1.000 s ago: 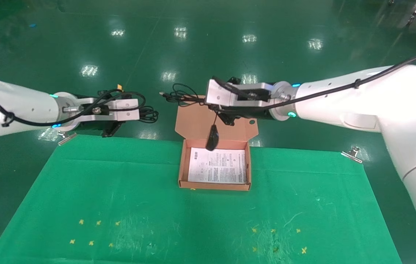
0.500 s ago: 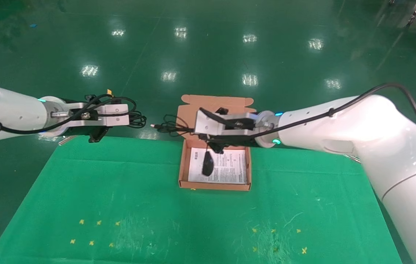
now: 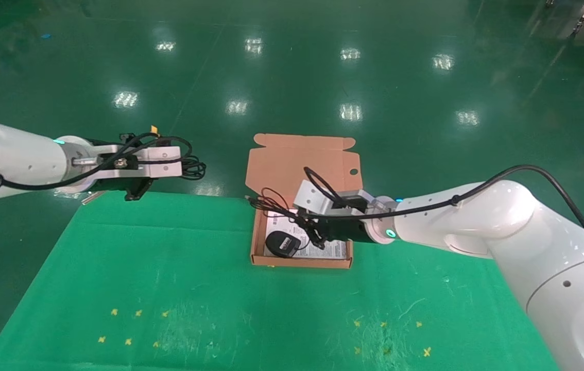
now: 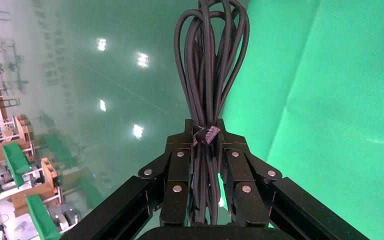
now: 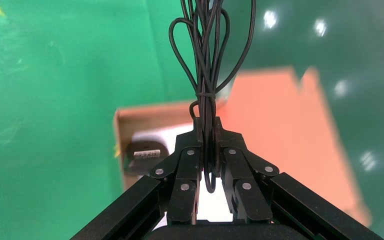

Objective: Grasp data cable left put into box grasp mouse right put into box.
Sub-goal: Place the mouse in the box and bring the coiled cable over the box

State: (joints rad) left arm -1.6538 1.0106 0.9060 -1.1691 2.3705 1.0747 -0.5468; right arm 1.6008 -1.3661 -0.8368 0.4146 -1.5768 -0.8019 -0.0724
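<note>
The box [image 3: 299, 262] stands open at the middle of the table's far edge, its flap lid [image 3: 297, 159] leaning back. The black mouse [image 3: 281, 243] lies belly-up on the white sheet at the box's near-left corner. My right gripper [image 3: 311, 232] hangs low over the box, shut on the mouse's thin cord [image 5: 207, 60], whose loops stick out over the box's far-left corner. The mouse [image 5: 142, 156] shows beside the right gripper [image 5: 206, 122]. My left gripper [image 3: 185, 168] hovers off the table's far-left edge, shut on the tied data cable [image 4: 210, 60] at its tie, left gripper [image 4: 207, 131].
A green cloth [image 3: 168, 268] covers the table, with small yellow marks [image 3: 132, 327] near the front on both sides. A metal clip [image 3: 91, 195] holds the cloth at the far-left corner. Shiny green floor lies beyond the table.
My right arm has come down and toward me; the mouse, hanging from its cord above the box, now lies in the box. The left arm shifted slightly left early on, then held still.
</note>
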